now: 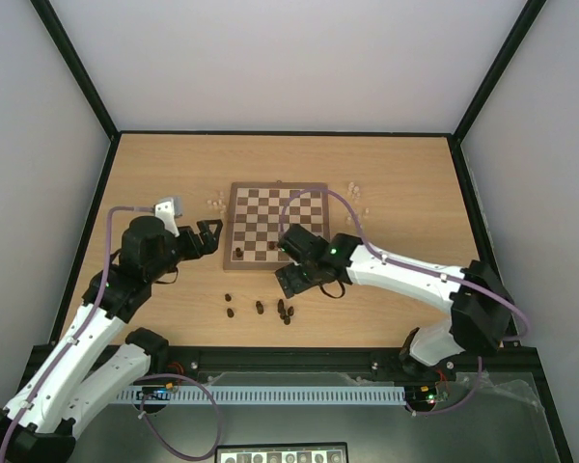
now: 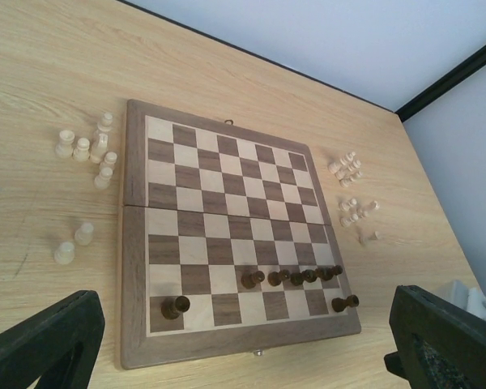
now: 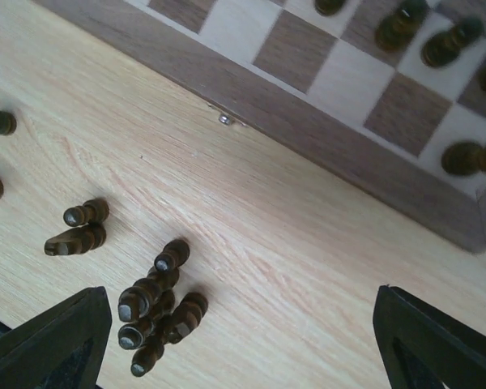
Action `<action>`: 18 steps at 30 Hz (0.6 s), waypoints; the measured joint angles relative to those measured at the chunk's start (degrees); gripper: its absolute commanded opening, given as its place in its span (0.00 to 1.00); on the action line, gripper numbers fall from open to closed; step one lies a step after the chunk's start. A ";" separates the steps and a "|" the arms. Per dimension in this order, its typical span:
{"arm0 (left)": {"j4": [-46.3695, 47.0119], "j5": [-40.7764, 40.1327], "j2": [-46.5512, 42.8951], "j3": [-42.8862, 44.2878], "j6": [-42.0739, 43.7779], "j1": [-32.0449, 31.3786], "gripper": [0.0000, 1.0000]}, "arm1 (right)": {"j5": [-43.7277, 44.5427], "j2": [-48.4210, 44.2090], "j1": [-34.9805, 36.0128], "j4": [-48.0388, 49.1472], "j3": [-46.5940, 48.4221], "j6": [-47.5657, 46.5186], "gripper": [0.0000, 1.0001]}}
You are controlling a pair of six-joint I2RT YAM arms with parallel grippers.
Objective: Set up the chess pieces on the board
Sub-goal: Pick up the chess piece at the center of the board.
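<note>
Pale wood tabletop [image 1: 405, 169] seen from above, with two white-and-black robot arms reaching in from the near edge.

The left arm [image 1: 96, 318] bends up and inward. The left gripper [image 1: 211, 238] hovers just off the left border of the chessboard [image 1: 251, 266], towards its near-left corner. In its wrist view both fingers [image 2: 40, 344] are spread wide with nothing between them.

The right arm [image 1: 405, 270] stretches left across the table, its wrist over the board's near edge. The right gripper [image 1: 295, 283] points down at the table just in front of the board. Its fingers [image 3: 49, 344] are likewise spread wide and grasp nothing.

The chessboard lies flat in the middle of the table, with open tabletop on every side; the widest bare stretches are out to the left and out to the right.

A few dark chess pieces [image 2: 296, 277] stand on the board. There is a short row on the second rank from the near edge, towards the right, and one piece near each near corner.

The loose dark pieces [image 1: 259, 307] lie on the table in front of the board, well apart from the left gripper. One heap [image 3: 154, 316] of them lies below the right gripper's fingers but untouched.

Cream chess pieces [image 1: 215, 203] sit in small clusters on the table off the board's left side, and more of them [image 1: 355, 193] off its right side, towards the far end.
</note>
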 measured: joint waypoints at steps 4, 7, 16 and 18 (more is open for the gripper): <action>-0.66 0.63 -0.28 -0.02 0.22 0.00 1.00 | 0.17 -4.00 0.17 2.23 -4.17 2.62 0.65; -1.29 1.09 -0.59 -0.02 0.48 0.00 0.99 | 0.37 -5.95 0.28 2.82 -6.05 3.78 0.54; -2.82 2.43 -2.16 -0.11 -0.17 0.00 1.00 | 0.57 -9.25 1.55 4.37 -9.70 6.12 0.56; -2.82 2.47 -2.67 -0.33 -0.57 0.00 0.99 | 0.63 -10.19 1.62 4.37 -10.36 6.10 0.56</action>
